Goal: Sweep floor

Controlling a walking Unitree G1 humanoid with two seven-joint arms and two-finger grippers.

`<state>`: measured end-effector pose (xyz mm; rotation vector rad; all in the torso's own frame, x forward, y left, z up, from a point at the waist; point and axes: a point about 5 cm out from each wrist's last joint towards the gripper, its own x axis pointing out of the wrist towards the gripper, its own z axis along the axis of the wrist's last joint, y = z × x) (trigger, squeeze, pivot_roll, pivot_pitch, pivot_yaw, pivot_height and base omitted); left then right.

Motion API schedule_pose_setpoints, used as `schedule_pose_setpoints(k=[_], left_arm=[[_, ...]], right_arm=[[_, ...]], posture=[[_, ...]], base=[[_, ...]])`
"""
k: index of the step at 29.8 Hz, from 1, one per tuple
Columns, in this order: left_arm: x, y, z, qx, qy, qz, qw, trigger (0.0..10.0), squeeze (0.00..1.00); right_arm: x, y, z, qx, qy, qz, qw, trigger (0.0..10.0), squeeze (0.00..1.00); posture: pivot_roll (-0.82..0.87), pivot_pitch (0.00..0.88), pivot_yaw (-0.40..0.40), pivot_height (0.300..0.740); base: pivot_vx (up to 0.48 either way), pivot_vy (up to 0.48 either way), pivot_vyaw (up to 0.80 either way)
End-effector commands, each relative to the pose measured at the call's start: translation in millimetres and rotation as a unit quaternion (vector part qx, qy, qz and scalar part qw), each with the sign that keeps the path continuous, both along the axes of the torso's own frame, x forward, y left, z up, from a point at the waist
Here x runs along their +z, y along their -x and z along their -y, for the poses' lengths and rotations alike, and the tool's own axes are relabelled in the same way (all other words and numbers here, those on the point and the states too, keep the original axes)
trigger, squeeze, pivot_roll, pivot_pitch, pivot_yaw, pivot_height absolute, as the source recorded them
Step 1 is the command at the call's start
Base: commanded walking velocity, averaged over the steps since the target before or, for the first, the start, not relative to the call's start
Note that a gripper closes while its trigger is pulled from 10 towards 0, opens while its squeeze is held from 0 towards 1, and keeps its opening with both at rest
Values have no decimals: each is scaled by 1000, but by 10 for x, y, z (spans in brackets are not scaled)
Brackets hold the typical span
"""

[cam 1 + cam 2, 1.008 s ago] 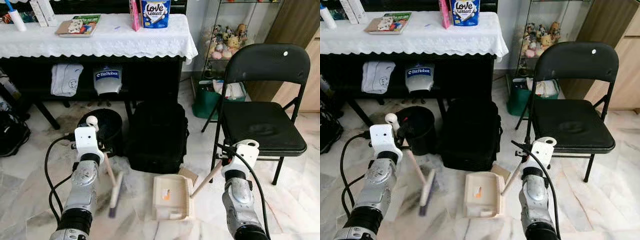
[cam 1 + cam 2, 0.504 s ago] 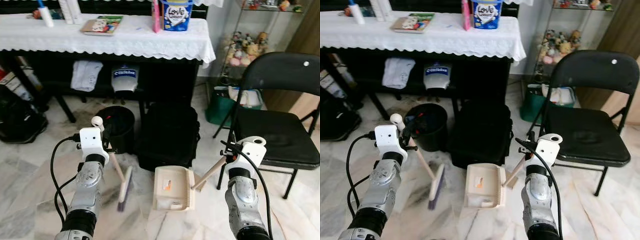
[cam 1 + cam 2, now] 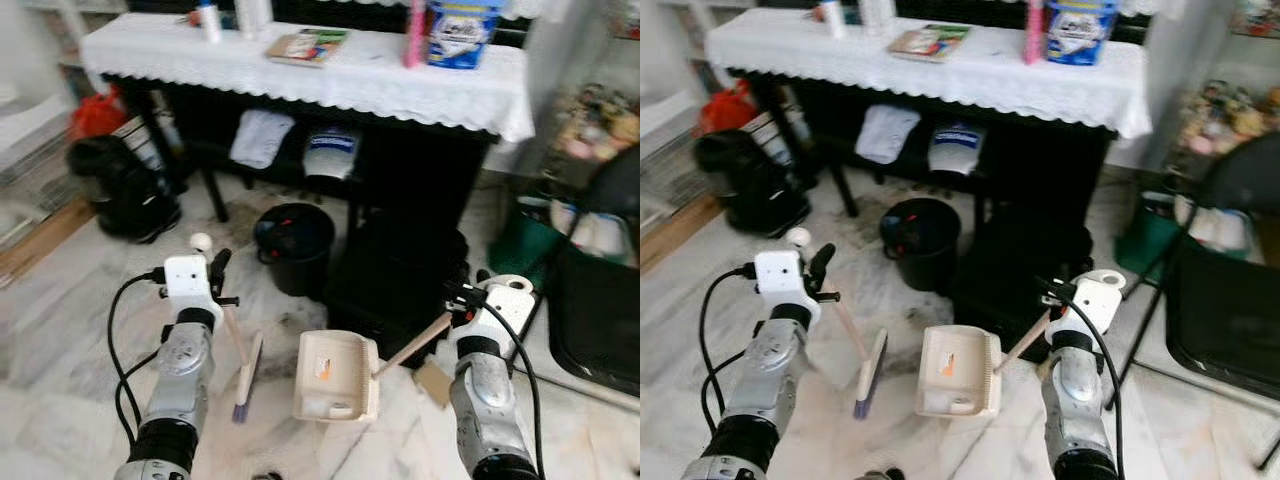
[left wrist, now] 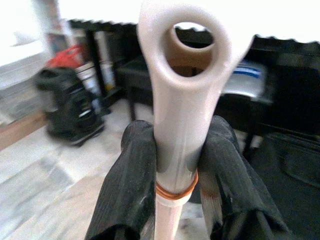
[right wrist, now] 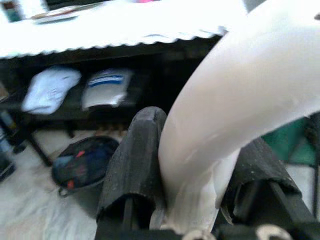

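The left gripper (image 4: 175,165) has its jaws clamped on the handle of the broom (image 3: 243,373), just below the hanging loop at its top end. From those jaws the broom's long axis runs down and forward to the brush head, which sits on the marble floor (image 3: 70,330). The right gripper (image 5: 192,170) has its jaws closed around the dustpan (image 3: 335,377) handle, and the pan lies down and leftward from them, flat on the floor. Brush head and pan are just beside each other, apart, the broom on the left arm's side. The broom is pale with purple bristles; the dustpan is cream, toothed along one edge.
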<state>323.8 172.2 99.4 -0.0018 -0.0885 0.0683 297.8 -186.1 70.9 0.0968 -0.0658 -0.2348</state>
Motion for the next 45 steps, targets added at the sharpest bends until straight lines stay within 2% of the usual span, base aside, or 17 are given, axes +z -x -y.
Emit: schedule_pose_setpoints(k=[1, 12, 21, 31, 45], left_arm=[[94, -26, -42, 5, -4, 22, 1000, 10000, 0], [101, -28, -63, 8, -10, 21, 1000, 10000, 0], [122, -28, -98, 11, -13, 25, 1000, 10000, 0], [108, -22, -105, 13, -13, 23, 1000, 10000, 0], [53, -9, -25, 9, 1, 16, 1000, 10000, 0]], right_arm=[[136, -50, -62, 8, -4, 30, 1000, 10000, 0], [136, -50, -89, 15, -9, 27, 999, 10000, 0], [216, -64, -21, 11, -5, 37, 999, 10000, 0], [246, -76, -23, 12, -5, 40, 999, 10000, 0], [303, -95, 34, 17, 4, 42, 999, 10000, 0]], posture=[[-97, 55, 19, 740], [-101, 63, 22, 740], [-113, 62, 22, 740], [-110, 54, 19, 740], [-113, 16, -5, 740]], base=[[0, 0, 794], [0, 0, 794], [0, 0, 794], [0, 0, 794], [0, 0, 794]])
